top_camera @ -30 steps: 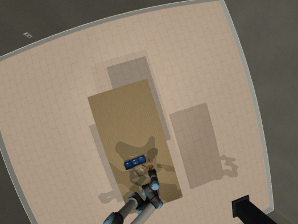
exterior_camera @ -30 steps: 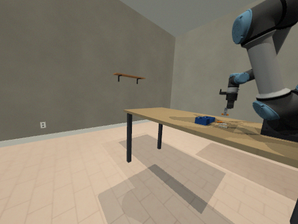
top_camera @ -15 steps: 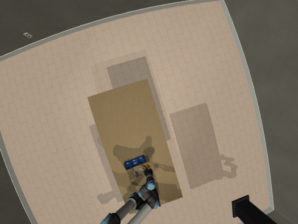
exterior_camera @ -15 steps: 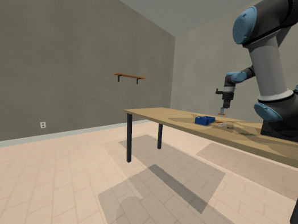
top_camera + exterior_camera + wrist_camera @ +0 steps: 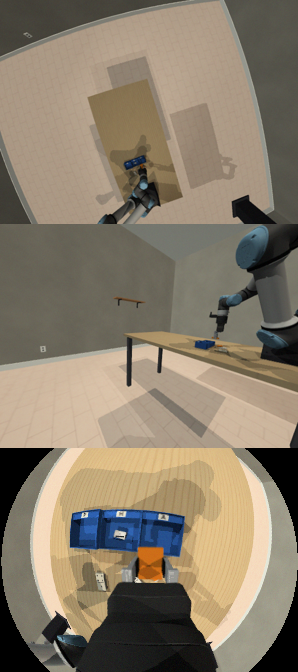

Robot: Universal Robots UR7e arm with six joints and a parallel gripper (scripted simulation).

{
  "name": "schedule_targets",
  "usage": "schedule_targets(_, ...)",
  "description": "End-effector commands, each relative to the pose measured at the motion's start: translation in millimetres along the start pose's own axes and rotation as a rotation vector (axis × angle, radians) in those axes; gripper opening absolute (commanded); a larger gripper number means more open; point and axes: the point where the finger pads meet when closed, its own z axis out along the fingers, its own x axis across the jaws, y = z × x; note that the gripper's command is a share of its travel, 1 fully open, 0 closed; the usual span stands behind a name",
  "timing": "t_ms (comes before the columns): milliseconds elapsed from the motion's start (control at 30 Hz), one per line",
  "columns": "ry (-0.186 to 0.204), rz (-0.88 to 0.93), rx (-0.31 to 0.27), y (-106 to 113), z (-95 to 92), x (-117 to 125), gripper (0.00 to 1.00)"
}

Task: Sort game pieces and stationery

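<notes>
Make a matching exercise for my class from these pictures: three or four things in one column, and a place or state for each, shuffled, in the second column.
Things:
1. Orange piece
2. Blue bins
3. Small pale item
4. Wall shelf

Places or states:
A. Standing in a row on the table
B. Mounted on the wall, away from the table
C. Held between the fingers of the end effector, above the table
D. Lying on the table beside the bins, outside them

Right pairs: 1-C, 2-A, 3-D, 4-B
</notes>
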Motion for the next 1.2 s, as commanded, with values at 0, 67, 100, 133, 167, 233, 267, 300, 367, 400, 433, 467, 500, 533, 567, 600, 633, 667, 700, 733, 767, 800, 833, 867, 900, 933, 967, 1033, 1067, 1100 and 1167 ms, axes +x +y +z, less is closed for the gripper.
schedule_targets(0,0.003,0.099,0.0,-15.3,-0.8,-19.1,0.7)
schedule_targets(67,0.003,0.099,0.0,-19.0,-0.8,-23.9,0.7)
schedule_targets(100,0.003,0.099,0.0,-22.6,-0.8,-28.7,0.7)
schedule_targets(133,0.003,0.099,0.0,-26.2,-0.8,-33.5,0.7)
schedule_targets(167,0.003,0.099,0.0,-29.8,-0.8,-38.3,0.7)
schedule_targets(233,0.003,0.099,0.0,-37.1,-0.7,-47.9,0.7)
schedule_targets(267,0.003,0.099,0.0,-40.7,-0.7,-52.7,0.7)
schedule_targets(300,0.003,0.099,0.0,-44.3,-0.7,-57.5,0.7)
schedule_targets(367,0.003,0.099,0.0,-51.1,-0.7,-66.3,0.7)
schedule_targets(400,0.003,0.099,0.0,-52.7,-0.7,-68.4,0.7)
schedule_targets(433,0.003,0.099,0.0,-54.0,-0.7,-69.9,0.7)
schedule_targets(467,0.003,0.099,0.0,-55.0,-0.6,-71.1,0.7)
schedule_targets(500,0.003,0.099,0.0,-55.6,-0.6,-71.8,0.7)
schedule_targets(533,0.003,0.099,0.0,-56.0,-0.6,-72.2,0.7)
schedule_targets(567,0.003,0.099,0.0,-56.0,-0.6,-72.2,0.7)
schedule_targets(600,0.003,0.099,0.0,-56.0,-0.6,-72.2,0.7)
schedule_targets(633,0.003,0.099,0.0,-55.9,-0.6,-71.9,0.7)
schedule_targets(667,0.003,0.099,0.0,-55.6,-0.6,-71.5,0.7)
schedule_targets(700,0.003,0.099,0.0,-55.1,-0.7,-71.0,0.7)
schedule_targets(733,0.003,0.099,0.0,-54.7,-0.7,-70.4,0.7)
schedule_targets(767,0.003,0.099,0.0,-54.2,-0.6,-69.8,0.7)
schedule_targets(800,0.003,0.099,0.0,-53.7,-0.6,-69.1,0.7)
schedule_targets(833,0.003,0.099,0.0,-53.2,-0.6,-68.5,0.7)
schedule_targets(867,0.003,0.099,0.0,-52.7,-0.6,-67.9,0.7)
schedule_targets(900,0.003,0.099,0.0,-52.2,-0.6,-67.3,0.7)
schedule_targets(933,0.003,0.099,0.0,-51.7,-0.6,-66.7,0.7)
schedule_targets(967,0.003,0.099,0.0,-51.2,-0.7,-66.1,0.7)
schedule_targets(1033,0.003,0.099,0.0,-50.5,-0.7,-65.2,0.7)
schedule_targets(1067,0.003,0.099,0.0,-50.2,-0.6,-64.9,0.7)
schedule_targets(1100,0.003,0.099,0.0,-49.9,-0.6,-64.5,0.7)
schedule_targets(1167,0.003,0.099,0.0,-49.9,-0.6,-64.5,0.7)
